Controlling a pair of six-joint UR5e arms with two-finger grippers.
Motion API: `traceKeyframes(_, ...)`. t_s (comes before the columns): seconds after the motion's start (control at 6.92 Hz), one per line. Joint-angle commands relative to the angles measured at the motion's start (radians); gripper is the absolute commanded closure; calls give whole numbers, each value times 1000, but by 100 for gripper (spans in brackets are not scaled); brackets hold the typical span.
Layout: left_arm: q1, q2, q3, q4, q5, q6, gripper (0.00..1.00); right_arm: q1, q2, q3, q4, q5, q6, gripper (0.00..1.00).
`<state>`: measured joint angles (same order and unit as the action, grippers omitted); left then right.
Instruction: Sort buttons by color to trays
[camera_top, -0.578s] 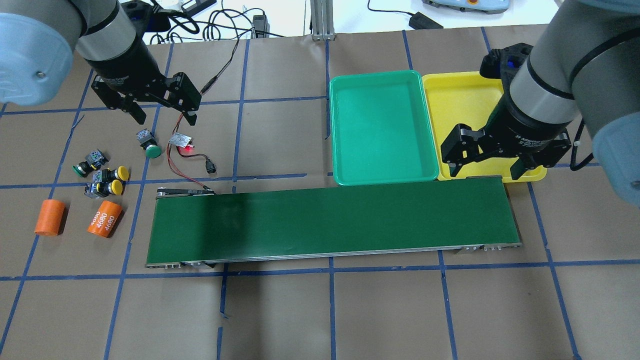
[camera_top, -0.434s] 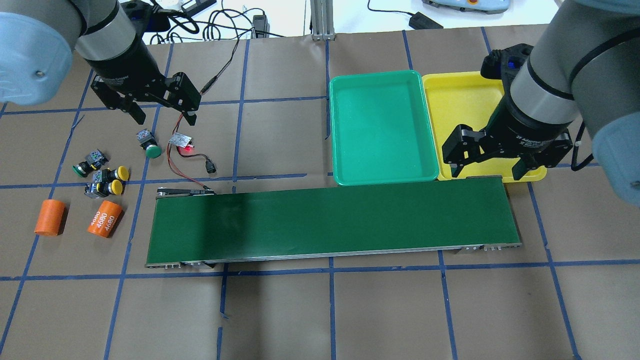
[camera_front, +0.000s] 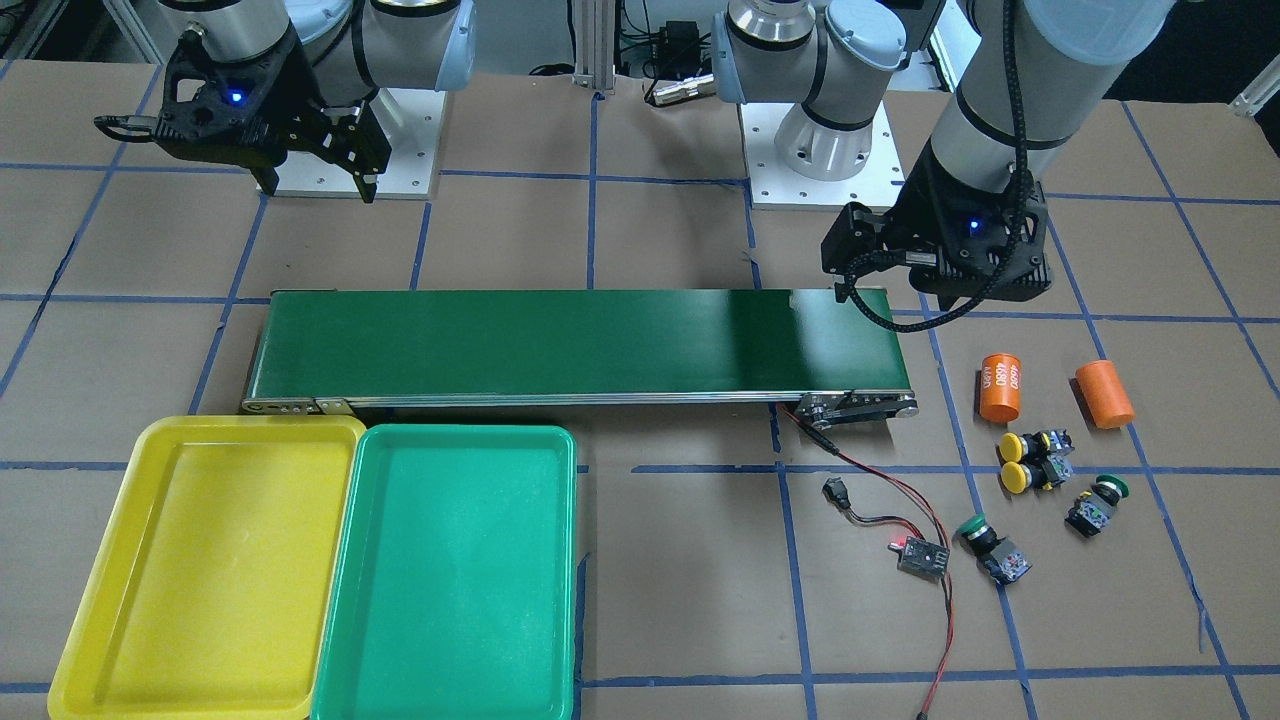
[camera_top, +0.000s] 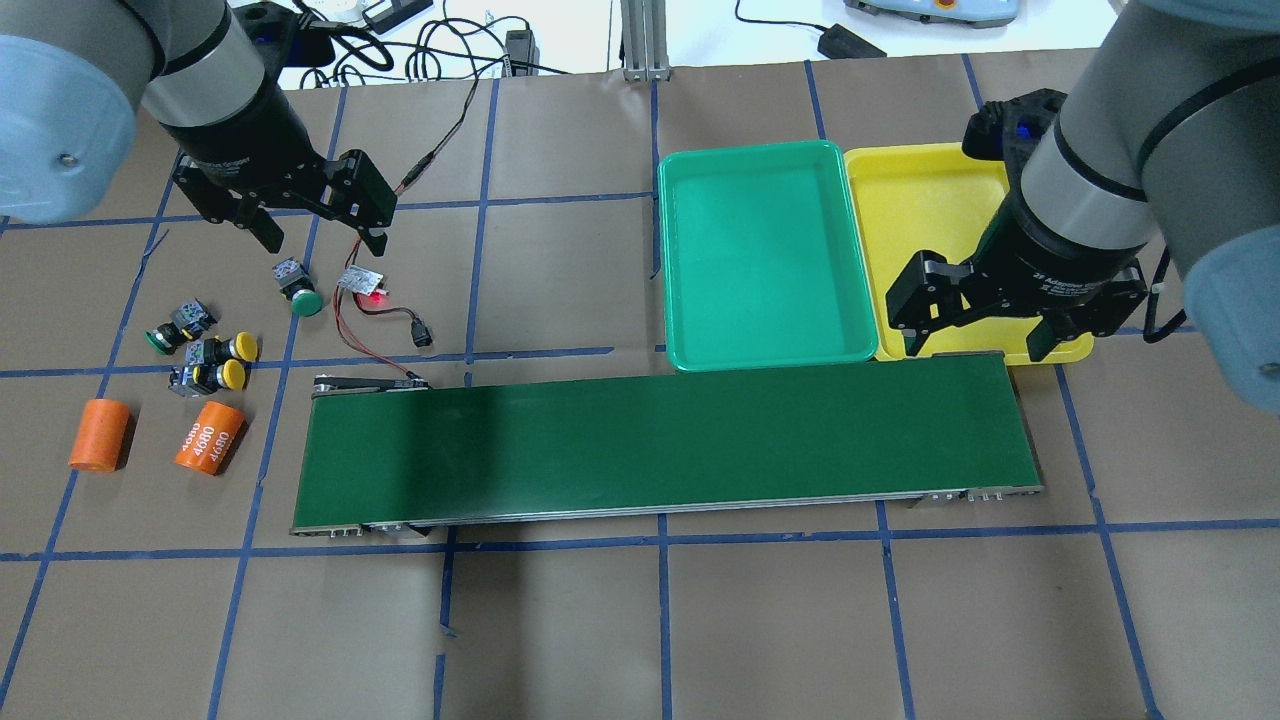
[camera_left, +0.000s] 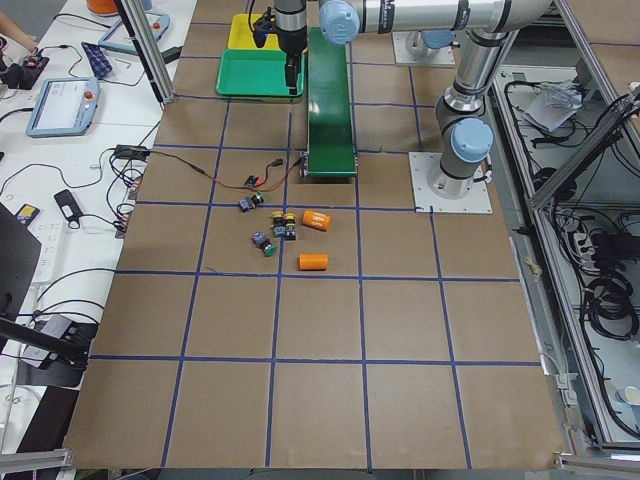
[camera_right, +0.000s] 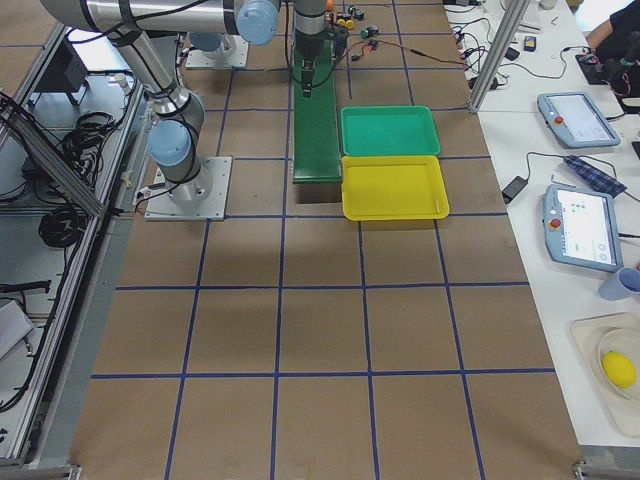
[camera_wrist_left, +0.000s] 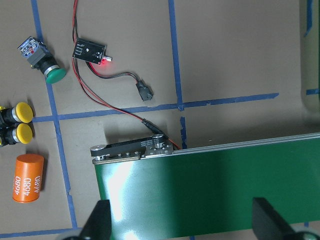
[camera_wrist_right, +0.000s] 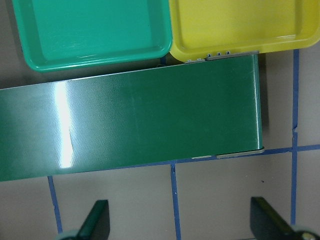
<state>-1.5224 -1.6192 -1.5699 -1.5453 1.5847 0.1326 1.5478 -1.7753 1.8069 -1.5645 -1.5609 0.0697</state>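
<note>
The green tray and yellow tray are sitting bare, so I'd say the sorting is only just starting. The right gripper is hanging with fingers apart, the conveyor end below them. The left gripper, fingers spread, is hovering high. A green-capped button is lying tipped over ahead of its fingertips, untouched — it'll need centring over, lowering, closing. The other three buttons are clustering beyond.

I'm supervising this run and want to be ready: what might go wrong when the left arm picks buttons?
1. The lone green button lies close to the circuit board and its red wires; the open jaws of the left gripper could snag them.
2. The two yellow buttons lie side by side, so gripping one may knock the other.
</note>
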Motion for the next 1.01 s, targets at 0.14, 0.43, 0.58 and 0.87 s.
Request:
traceKeyframes(0.14, 1, 7, -15, -9, 3, -4, 0, 0, -6, -3, 15, -8, 1, 0)
traceKeyframes(0.43, 40, 12, -60, 7, 1, 13, 0, 0, -18, -8, 11, -13, -1, 0)
traceKeyframes(0.58, 44, 9, -74, 8, -2, 15, 0, 0, -18, -9, 11, -14, -1, 0)
traceKeyframes(0.87, 71, 6, -85, -1, 1, 85, 0, -2, -12, -15, 6, -14, -1, 0)
